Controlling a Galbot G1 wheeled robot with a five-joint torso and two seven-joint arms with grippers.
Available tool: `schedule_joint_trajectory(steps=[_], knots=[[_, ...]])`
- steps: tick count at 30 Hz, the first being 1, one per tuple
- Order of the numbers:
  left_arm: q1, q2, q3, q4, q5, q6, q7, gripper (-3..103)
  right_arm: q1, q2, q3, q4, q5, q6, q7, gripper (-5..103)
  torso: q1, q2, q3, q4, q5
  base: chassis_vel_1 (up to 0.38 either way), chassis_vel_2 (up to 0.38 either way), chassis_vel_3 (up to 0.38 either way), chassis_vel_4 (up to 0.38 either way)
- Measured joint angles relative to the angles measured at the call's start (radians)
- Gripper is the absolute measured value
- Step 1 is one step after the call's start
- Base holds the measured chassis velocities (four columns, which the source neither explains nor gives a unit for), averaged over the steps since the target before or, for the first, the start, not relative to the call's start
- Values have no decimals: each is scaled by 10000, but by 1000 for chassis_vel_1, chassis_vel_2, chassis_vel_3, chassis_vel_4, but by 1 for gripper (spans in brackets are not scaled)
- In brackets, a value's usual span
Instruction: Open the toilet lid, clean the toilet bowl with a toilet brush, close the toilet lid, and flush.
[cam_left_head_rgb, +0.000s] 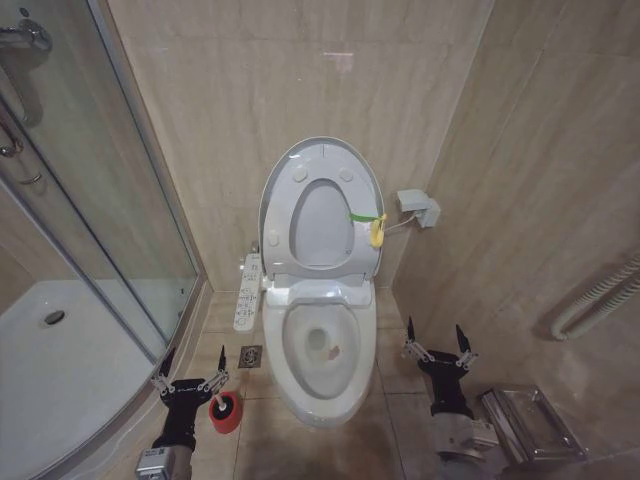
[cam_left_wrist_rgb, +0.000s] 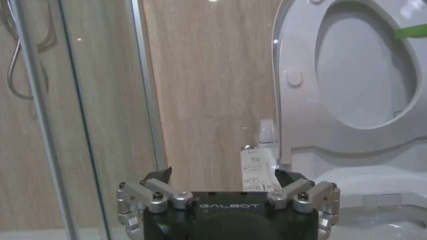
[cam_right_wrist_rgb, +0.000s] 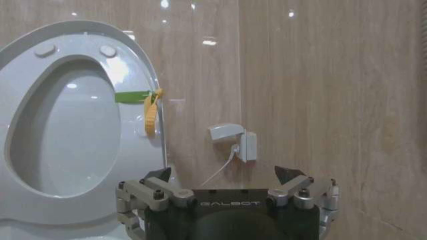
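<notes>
From the head view I have the toilet lid (cam_left_head_rgb: 322, 160) standing upright against the back wall with the seat ring (cam_left_head_rgb: 322, 222) raised against it, so the toilet bowl (cam_left_head_rgb: 325, 350) lies fully exposed below; I judge the opening step done and the scrubbing not yet begun. The small yellow-green tag (cam_left_head_rgb: 372, 226) hangs at the lid's right edge, presumably put there as something a claw could catch to swing the lid. My left claw (cam_left_head_rgb: 190, 380) hovers low over the floor on the left of the bowl, its fingers spread wide and holding nothing, and it sits just beside the red holder (cam_left_head_rgb: 226, 412), from which the toilet brush (cam_left_head_rgb: 222, 385) sticks up with its pale handle between the holder and my fingertips. That position reads to me as a line-up for taking the handle, since the brush is the next tool I need. My right claw (cam_left_head_rgb: 438, 346) waits on the other side of the bowl, also spread open and empty, kept clear of the rim so the left arm has room. The left wrist view looks past the open fingers at the button panel (cam_left_wrist_rgb: 255, 170) and the glass shower door (cam_left_wrist_rgb: 73, 110), while the right wrist view faces the raised lid and a wall socket (cam_right_wrist_rgb: 235, 142).
</notes>
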Motion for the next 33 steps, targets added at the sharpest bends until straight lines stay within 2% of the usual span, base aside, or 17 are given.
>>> schedule_joint_trajectory(steps=[33], knots=[[-240,-2,53,169,-8,46,328,100,-5,-1,0,0,0,0,0,100,-1,3,-1,0,0,-45,39,32,-39]])
